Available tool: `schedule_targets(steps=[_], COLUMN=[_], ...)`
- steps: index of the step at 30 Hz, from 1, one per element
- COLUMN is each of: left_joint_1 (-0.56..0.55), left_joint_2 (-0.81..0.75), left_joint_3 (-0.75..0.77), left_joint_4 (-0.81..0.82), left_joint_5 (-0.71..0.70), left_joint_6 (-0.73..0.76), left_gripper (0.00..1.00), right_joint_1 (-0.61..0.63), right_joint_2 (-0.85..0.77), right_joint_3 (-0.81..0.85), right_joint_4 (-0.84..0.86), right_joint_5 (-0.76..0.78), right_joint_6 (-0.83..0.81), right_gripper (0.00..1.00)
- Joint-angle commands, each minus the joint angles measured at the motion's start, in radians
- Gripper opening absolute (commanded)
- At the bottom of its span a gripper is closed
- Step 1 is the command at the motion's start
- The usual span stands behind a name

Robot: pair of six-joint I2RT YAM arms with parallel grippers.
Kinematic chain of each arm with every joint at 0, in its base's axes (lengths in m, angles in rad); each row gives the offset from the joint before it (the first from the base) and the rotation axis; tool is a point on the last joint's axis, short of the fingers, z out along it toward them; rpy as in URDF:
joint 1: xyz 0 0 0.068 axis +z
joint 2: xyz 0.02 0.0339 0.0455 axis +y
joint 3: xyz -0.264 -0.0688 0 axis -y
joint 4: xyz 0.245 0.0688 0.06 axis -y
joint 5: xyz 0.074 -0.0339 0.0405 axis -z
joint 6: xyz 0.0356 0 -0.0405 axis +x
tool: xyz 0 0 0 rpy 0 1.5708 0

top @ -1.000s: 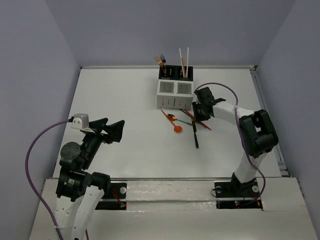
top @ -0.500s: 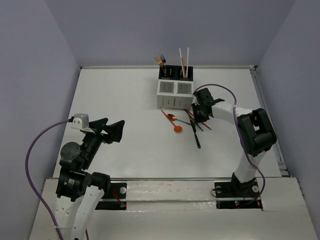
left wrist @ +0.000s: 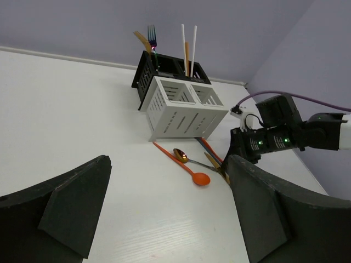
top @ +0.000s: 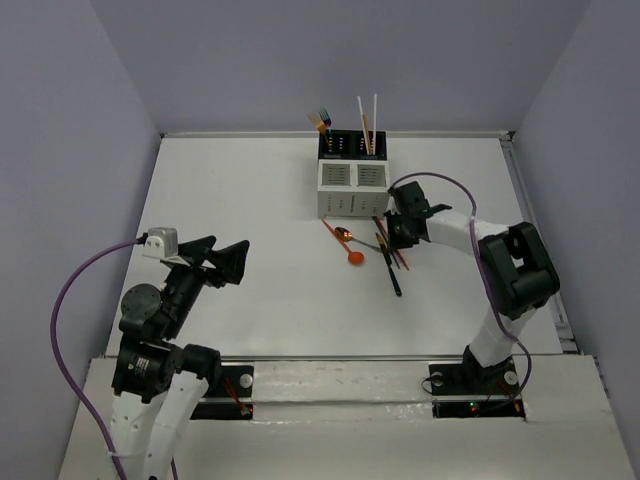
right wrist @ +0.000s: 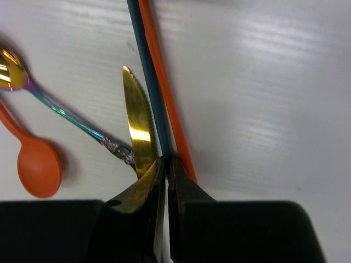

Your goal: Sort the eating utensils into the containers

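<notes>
My right tool [top: 392,234] was partly open a second ago. It has since pinched shut, its tips closed on the black stick [top: 392,274] lying on the surface. It has also edged slightly right and toward the near side. The orange stick [right wrist: 157,55] has swung in and now lies just beside the black stick.

The white table [top: 230,200] bears the caddy [top: 352,188] toward its far edge. Before it lie loose pieces — orange spoon [top: 354,258], gold knife [right wrist: 138,129], black stick [top: 393,277], orange stick [right wrist: 164,76].
</notes>
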Motion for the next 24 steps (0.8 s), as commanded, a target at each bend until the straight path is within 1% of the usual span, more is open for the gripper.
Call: schedule_targets(steps=[1, 2, 5, 9, 15, 19, 21, 22, 24], left_joint_1=[-0.004, -0.004, -0.004, -0.004, -0.004, -0.004, -0.004, -0.004, -0.004], left_joint_2=[0.004, 0.004, 0.004, 0.004, 0.005, 0.010, 0.015, 0.019, 0.024], left_joint_3=[-0.006, -0.006, -0.008, -0.008, -0.006, -0.006, -0.009, -0.011, -0.011], left_joint_4=[0.059, 0.060, 0.059, 0.059, 0.060, 0.062, 0.067, 0.067, 0.065], left_joint_5=[0.016, 0.016, 0.019, 0.017, 0.019, 0.025, 0.037, 0.039, 0.039], left_joint_6=[0.014, 0.014, 0.014, 0.014, 0.012, 0.011, 0.008, 0.009, 0.009], left_gripper=[0.99, 0.99, 0.99, 0.99, 0.99, 0.99, 0.99, 0.99, 0.99], right_joint_1=[0.023, 0.032, 0.052, 0.061, 0.061, 0.061, 0.071, 0.071, 0.071], right_joint_2=[-0.114, -0.157, -0.241, -0.335, -0.416, -0.490, -0.524, -0.533, -0.545], right_joint_3=[-0.105, -0.140, -0.175, -0.195, -0.221, -0.261, -0.261, -0.258, -0.246], right_joint_4=[0.050, 0.061, 0.061, 0.067, 0.101, 0.218, 0.298, 0.325, 0.432], right_joint_5=[-0.081, -0.095, -0.114, -0.150, -0.222, -0.304, -0.301, -0.283, -0.247], right_joint_6=[0.054, 0.059, 0.068, 0.077, 0.086, 0.126, 0.149, 0.152, 0.158], right_gripper=[0.07, 0.07, 0.07, 0.07, 0.07, 0.07, 0.07, 0.07, 0.07])
